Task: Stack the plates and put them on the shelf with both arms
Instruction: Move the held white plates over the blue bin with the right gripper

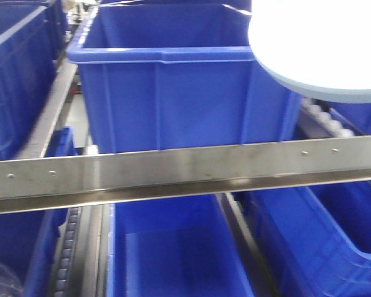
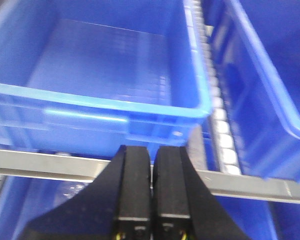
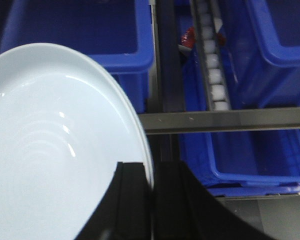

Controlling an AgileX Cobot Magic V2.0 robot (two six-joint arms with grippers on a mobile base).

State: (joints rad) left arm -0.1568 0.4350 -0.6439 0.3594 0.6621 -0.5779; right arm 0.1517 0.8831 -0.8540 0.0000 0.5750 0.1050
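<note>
The left wrist view has the left pincer (image 2: pixel 151 155) nearest. Its two black fingers (image 2: pixel 135 180) are pressed together with only a hairline between them and nothing held. Just past the tips runs the steel front rail (image 2: pixel 40 162) of the shelf (image 2: pixel 255 186). Beyond it stands an open blue crate (image 2: pixel 100 75) with a roller track (image 2: pixel 222 125) along its right side.

Only the right wrist view shows the grasp. The right pincer (image 3: pixel 152 172) is closed on the rim of the pale plate (image 3: pixel 45 150), one finger on the inner face and the other outside the edge. Whether a second plate lies stacked with it cannot be told. A small red thing (image 3: pixel 189 36) sits far back beside the rollers, too blurred to name.

The front-facing view shows neither pincer. The plate is in the upper right corner, cut off by the frame. It is above the rail and in front of the right corner of the middle crate.
</note>
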